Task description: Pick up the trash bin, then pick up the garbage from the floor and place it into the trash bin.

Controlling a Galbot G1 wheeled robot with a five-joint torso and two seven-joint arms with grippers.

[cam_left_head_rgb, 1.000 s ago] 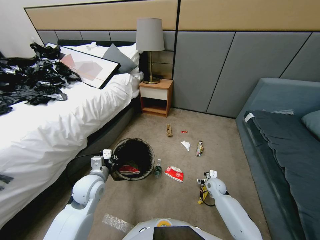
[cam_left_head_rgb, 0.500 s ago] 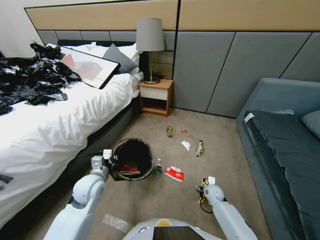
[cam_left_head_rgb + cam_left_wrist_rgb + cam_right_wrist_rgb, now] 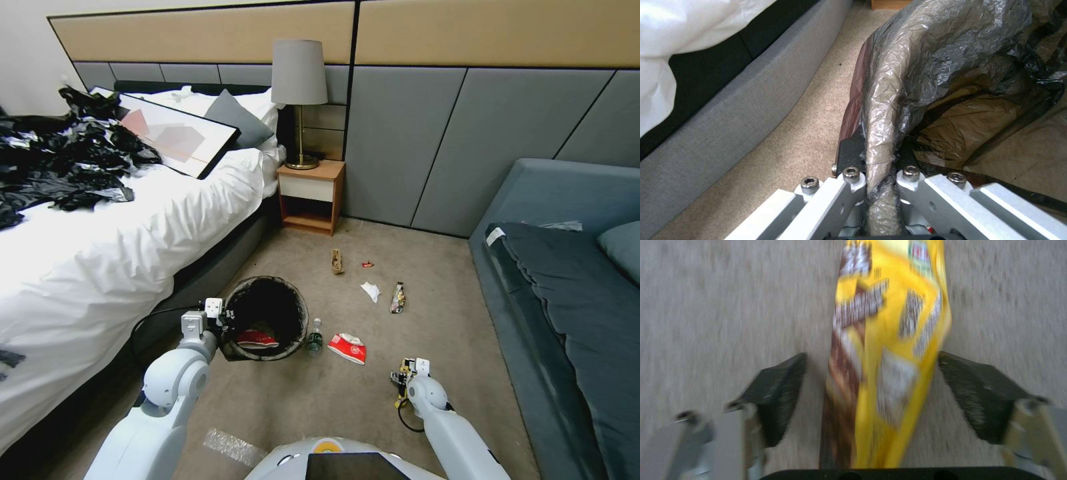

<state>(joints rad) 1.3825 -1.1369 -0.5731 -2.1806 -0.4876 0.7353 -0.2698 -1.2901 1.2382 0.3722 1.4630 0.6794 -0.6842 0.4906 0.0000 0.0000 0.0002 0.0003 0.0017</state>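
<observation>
The left gripper (image 3: 880,186) is clamped on the bin's (image 3: 265,319) rim, while the right gripper (image 3: 871,396) stands wide apart around the yellow wrapper (image 3: 885,340) on the carpet (image 3: 320,400), which looks light, thin and crinkly, so pinch its middle.

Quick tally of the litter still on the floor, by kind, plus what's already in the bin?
Red-and-white cartons: 1 on the floor, 1 in the trash bin
Clear bottle: 1
Yellow snack wrappers: 2
White tissue: 1
Brown scrap: 1
Tiny red wrapper: 1
Total: 7 on the floor, 1 in the bin
</observation>
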